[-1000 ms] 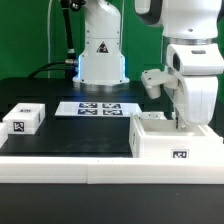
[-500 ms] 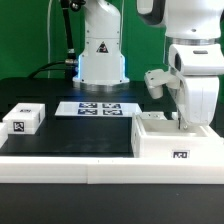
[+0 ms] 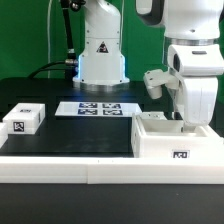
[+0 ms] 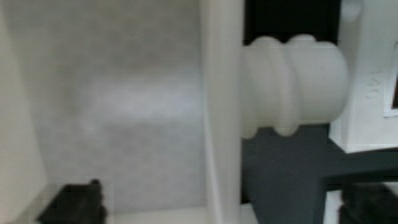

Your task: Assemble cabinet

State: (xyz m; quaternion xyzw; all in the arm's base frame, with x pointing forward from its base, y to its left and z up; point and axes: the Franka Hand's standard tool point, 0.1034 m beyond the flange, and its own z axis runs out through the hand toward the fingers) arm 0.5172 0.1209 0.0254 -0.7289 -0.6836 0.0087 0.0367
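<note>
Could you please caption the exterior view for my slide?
Gripper poised at the rim of the white cabinet box; small tagged block at the exterior view's left.

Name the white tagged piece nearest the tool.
The big cabinet box on the exterior view's right: the tool hangs right at its top, while the small tagged block lies far off on the exterior view's left.

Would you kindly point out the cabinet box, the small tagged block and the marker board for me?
cabinet box (image 3: 155, 147), exterior view, front face.
small tagged block (image 3: 29, 113), exterior view, top face.
marker board (image 3: 66, 108), exterior view, untagged end.
</note>
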